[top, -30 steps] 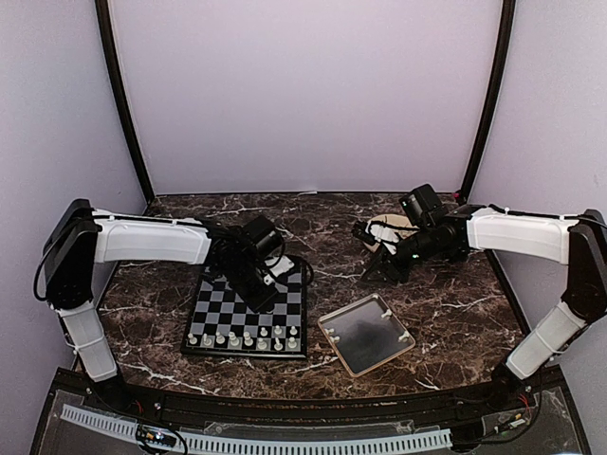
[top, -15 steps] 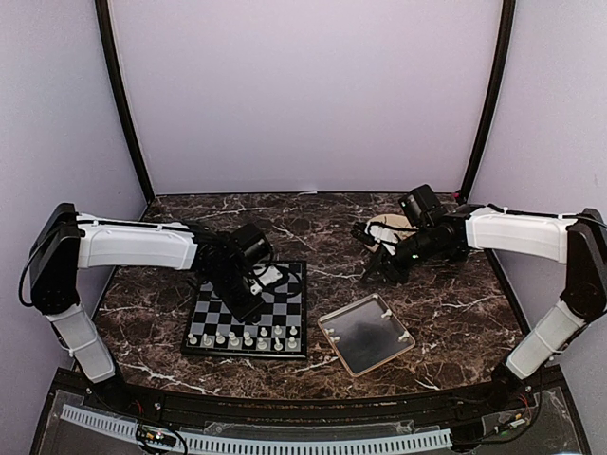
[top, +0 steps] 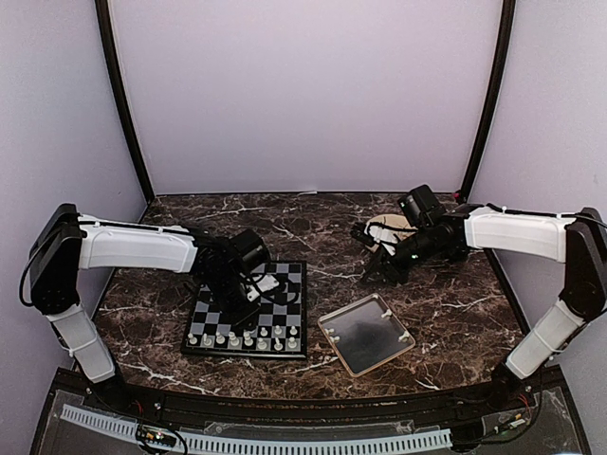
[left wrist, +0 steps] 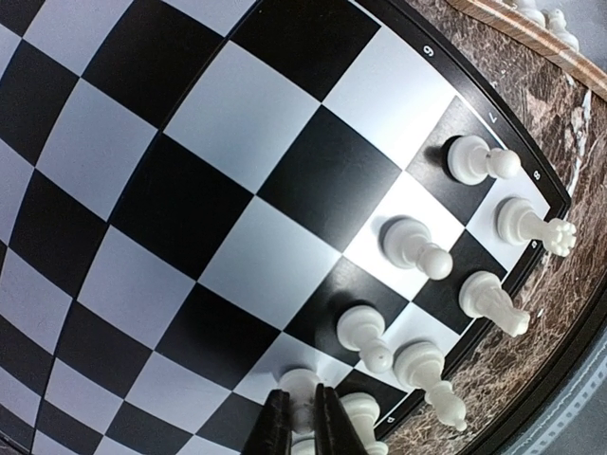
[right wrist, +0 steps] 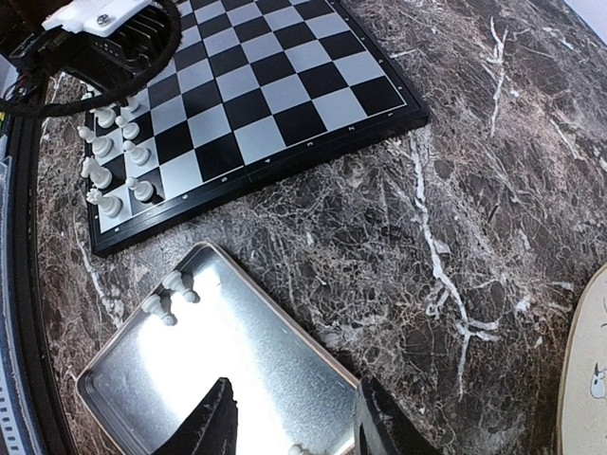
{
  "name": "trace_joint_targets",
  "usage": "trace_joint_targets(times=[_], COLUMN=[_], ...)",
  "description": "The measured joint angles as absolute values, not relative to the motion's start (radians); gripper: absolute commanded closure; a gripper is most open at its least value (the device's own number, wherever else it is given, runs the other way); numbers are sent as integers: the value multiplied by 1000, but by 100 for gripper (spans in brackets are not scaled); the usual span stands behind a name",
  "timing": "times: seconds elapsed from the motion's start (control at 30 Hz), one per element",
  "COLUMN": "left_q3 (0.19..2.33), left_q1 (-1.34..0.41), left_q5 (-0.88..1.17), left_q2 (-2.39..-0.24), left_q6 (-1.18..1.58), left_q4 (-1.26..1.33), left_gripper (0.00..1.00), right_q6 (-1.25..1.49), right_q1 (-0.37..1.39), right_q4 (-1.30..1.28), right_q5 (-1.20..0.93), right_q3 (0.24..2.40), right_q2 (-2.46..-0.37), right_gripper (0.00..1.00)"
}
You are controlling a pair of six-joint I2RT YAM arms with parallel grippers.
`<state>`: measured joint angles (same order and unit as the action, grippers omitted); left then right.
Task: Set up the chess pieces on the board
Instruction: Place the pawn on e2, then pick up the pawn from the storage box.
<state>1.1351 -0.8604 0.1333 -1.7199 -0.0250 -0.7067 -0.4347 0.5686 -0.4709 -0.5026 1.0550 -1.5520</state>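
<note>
Low in the overhead view, the chess pieces (top: 243, 337) stand in two rows along the bottom edge of the board (top: 288, 281). My left gripper (left wrist: 302, 428) is clenched on a white piece (left wrist: 302, 389) in those rows. Right of the board, a metal tray (top: 329, 349) holds a few more. My right gripper (right wrist: 294, 393) is released, fingers wide, the tray showing between them. Farther up sits a beige plate (right wrist: 588, 370).

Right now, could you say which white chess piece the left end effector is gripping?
The chess piece at the left wrist view's bottom edge, pinched in the left end effector; its neighbours stand free.
</note>
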Motion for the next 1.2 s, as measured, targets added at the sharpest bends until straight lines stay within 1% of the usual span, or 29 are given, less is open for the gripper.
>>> trace_joint_targets(times=[0.07,0.3,0.5,0.6,0.77,0.87,1.1,1.2], left_q3=[1132,1130,1130,1137,1177,1180,1114,1080], left_q1=[-860,-860,-860,-860,-860,-860,-860,-860], left_q5=[136,137,119,109,106,117,123,117], left_q2=[-1720,-1720,-1720,-1720,-1686,-1628,-1441,-1395], left_q6=[-25,-27,-31,-35,-49,-52,-38,-22], left_q4=[-706,-706,-707,-713,-711,-683,-488,-417], left_gripper=[88,77,72,69,67,67,67,67], right_q6=[-435,-435,-448,-493,-600,-658,-732,-750], right_q1=[569,569,569,569,588,643,782,820], right_q4=[-472,-472,-479,-501,-548,-556,-551,-548], right_q5=[-504,-505,-509,-525,-525,-491,-415,-395], right_q3=[1055,1055,1055,1057,1068,1060,1055,1075], right_q2=[-1554,-1555,-1555,-1555,-1598,-1653,-1745,-1789], right_gripper=[57,57,56,57,62,63,65,65])
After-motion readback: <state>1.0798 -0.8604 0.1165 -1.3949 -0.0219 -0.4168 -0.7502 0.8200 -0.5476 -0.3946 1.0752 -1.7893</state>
